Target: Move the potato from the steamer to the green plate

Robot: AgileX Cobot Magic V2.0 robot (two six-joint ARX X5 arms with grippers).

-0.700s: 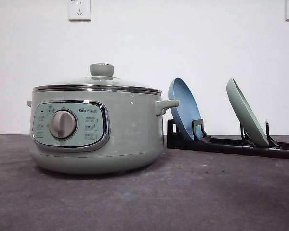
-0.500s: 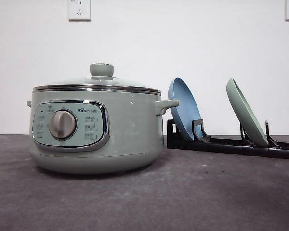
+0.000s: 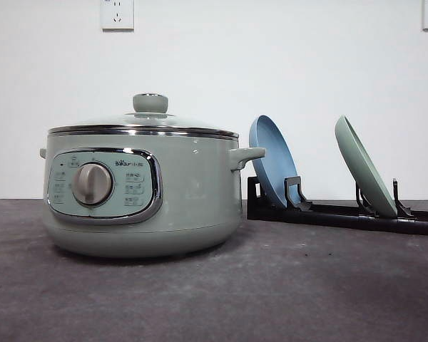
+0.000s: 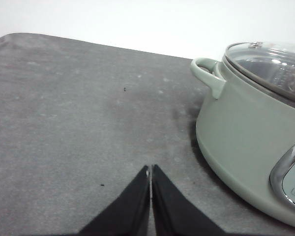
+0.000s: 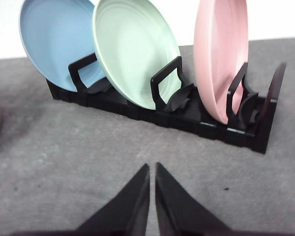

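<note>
Steamer (image 3: 143, 189): pale sage-green, glass lid on, grey dial. Green plate (image 5: 135, 51) leaning in black rack (image 5: 187, 115), right. Left gripper (image 4: 150, 172), right gripper (image 5: 152, 169): tips together, empty.

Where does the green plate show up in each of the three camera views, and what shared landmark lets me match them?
Front view: the green plate stands on edge in the black rack, right of the blue plate.
Left wrist view: not in this picture, which takes in the steamer and the table.
Right wrist view: it is the middle plate in the rack, between the blue plate and a pink plate.
Shared landmark: the blue plate beside it in the rack.
</note>
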